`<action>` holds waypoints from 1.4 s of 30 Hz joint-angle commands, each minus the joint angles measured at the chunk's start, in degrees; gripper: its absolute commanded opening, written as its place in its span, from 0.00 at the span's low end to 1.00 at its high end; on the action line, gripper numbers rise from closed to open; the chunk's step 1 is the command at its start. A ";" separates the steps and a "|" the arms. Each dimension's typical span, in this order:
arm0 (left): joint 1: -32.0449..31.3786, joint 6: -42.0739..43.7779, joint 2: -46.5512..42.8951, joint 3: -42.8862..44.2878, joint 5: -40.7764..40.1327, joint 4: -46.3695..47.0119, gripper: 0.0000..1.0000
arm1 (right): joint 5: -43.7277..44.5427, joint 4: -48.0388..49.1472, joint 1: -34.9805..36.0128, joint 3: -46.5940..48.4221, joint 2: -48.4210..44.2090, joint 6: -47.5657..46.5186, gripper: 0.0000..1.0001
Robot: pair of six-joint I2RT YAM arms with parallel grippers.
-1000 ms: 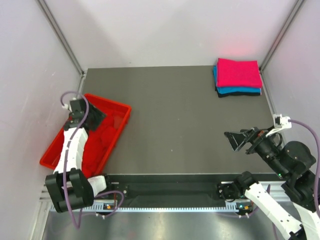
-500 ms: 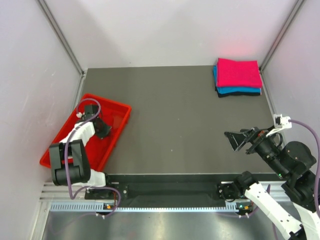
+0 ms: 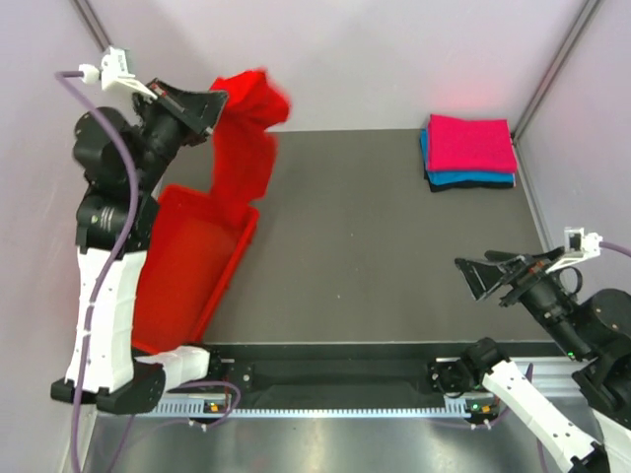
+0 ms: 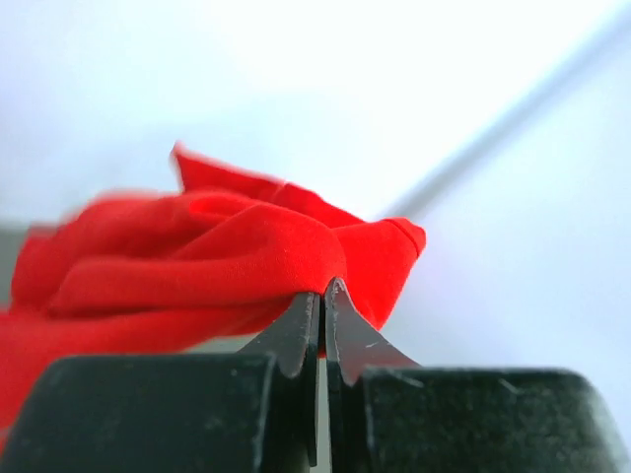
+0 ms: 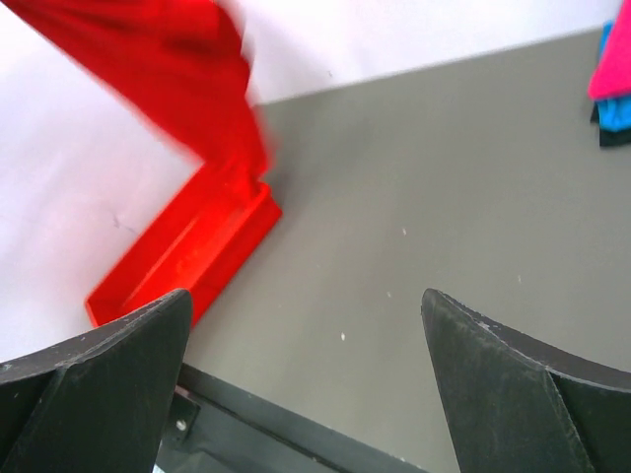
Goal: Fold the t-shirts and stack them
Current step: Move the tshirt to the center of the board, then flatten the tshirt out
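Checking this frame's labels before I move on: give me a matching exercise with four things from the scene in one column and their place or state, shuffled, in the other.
Things:
1. red t-shirt
2. red tray
3. folded stack
4. right gripper

Place or state:
A. far right corner of the table
B. open, holding nothing
C. hanging in the air, pinched by the shut left gripper
D. at the table's left edge

Pairs: 1-C, 2-D, 3-A, 4-B.

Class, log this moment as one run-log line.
left claw: shut on red t-shirt, hanging above tray | right claw: open, empty | folded stack: far right corner
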 commanded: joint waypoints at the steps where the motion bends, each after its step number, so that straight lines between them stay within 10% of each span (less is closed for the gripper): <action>1: -6.30 -7.12 2.35 1.39 11.49 7.44 0.00 | 0.26 0.86 -0.65 4.32 0.59 -0.71 1.00; 6: -12.65 -9.15 0.60 -8.34 16.86 13.59 0.00 | 2.81 -2.21 -0.56 5.82 -0.90 2.10 1.00; 13: -18.26 -6.97 -3.44 -44.76 22.50 19.05 0.01 | 4.22 -6.43 -0.65 -3.39 -1.96 5.62 1.00; 19: -21.09 -1.09 -2.03 -64.33 16.55 17.39 0.20 | 5.88 -2.94 -0.65 -12.54 3.12 6.67 1.00; 25: -21.01 4.63 -7.57 -62.96 6.68 11.58 0.53 | 8.88 5.32 -0.56 -15.36 16.30 6.41 0.96; 35: -21.01 11.67 3.92 -53.37 3.42 6.40 0.54 | 10.29 17.55 -4.07 -12.90 45.67 0.09 0.56; 42: -19.60 8.60 12.81 -49.59 -0.18 10.95 0.55 | 3.78 25.99 -14.00 -5.10 60.42 -6.33 0.59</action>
